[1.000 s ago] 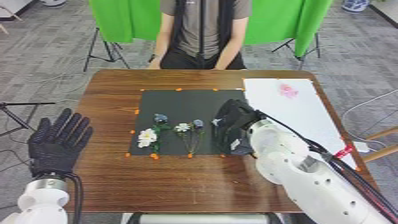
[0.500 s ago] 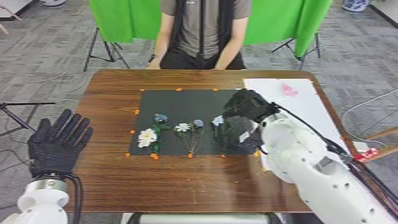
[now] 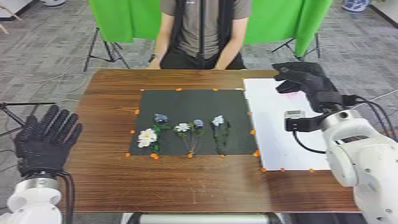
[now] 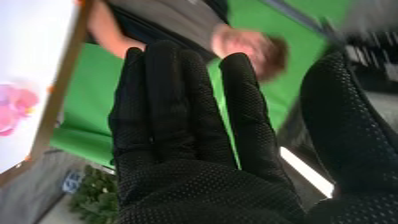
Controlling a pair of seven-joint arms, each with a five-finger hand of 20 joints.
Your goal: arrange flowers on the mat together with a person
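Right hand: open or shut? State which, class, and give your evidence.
Open. In the right wrist view, the right hand shows straight fingers and a gap before the thumb, with nothing held there.

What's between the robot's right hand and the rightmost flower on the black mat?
In the head view, between the right hand and that flower lie part of the white sheet and a bare strip of mat.

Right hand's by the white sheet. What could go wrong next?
The pink flower is a flat picture near the white sheet's edge; a low sweep by the right hand might rub it. The right arm's looped cable could snag there. Two middle stems nearly touch on the black mat; handling one may shift the other.
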